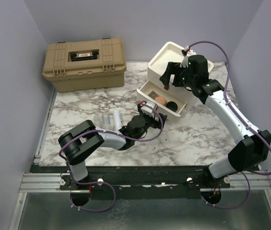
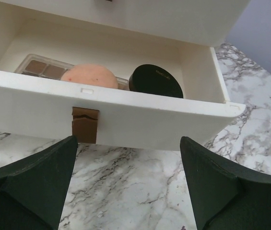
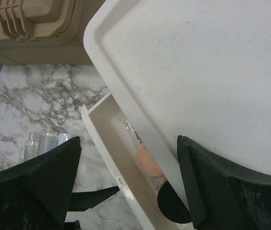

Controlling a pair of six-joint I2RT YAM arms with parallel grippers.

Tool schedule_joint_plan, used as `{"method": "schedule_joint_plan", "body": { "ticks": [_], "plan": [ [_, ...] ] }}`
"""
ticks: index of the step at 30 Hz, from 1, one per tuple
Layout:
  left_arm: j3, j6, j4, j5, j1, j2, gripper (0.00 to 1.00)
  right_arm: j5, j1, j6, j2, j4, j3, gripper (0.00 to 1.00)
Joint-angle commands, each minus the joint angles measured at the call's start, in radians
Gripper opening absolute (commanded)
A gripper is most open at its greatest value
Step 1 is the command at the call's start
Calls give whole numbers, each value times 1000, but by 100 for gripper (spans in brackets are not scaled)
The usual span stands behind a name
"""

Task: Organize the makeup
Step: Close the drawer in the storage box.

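I judge the work is more than half done. In the open drawer [image 2: 149,115] of the cream drawer unit [image 3: 197,62] there lie already the brown palette [image 2: 41,68], the peach powder [image 2: 89,76] and the round black compact [image 2: 155,81], side by side.

As far as I can see, some small clear bottles [image 1: 107,119] rest on the surface [image 1: 197,136], well apart from the drawer and near my left arm. Brushes I cannot find in any view.

My left tool [image 2: 128,143] is spread wide and holds nothing. It hovers low just before the drawer front, close to the brown pull tab [image 2: 85,124]. My right tool [image 3: 129,141] is spread too, empty, above the top of the unit. I think the drawer must be pushed closed next, and the bottles can stay out.
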Motion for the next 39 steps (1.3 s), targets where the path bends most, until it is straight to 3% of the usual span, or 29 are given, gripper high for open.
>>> {"method": "schedule_joint_plan", "body": {
  "ticks": [1, 20, 35, 39],
  "plan": [
    [32, 86, 37, -40, 0, 25, 89, -84, 16, 39, 2, -141, -20, 87],
    [170, -62, 71, -107, 0, 164, 89, -137, 15, 63, 13, -159, 9, 86],
    [259, -57, 136, -8, 34, 238, 89, -154, 16, 109, 3, -154, -8, 86],
    [279, -143, 139, -5, 47, 261, 89, -126, 16, 137, -7, -151, -11, 86]
  ]
}}
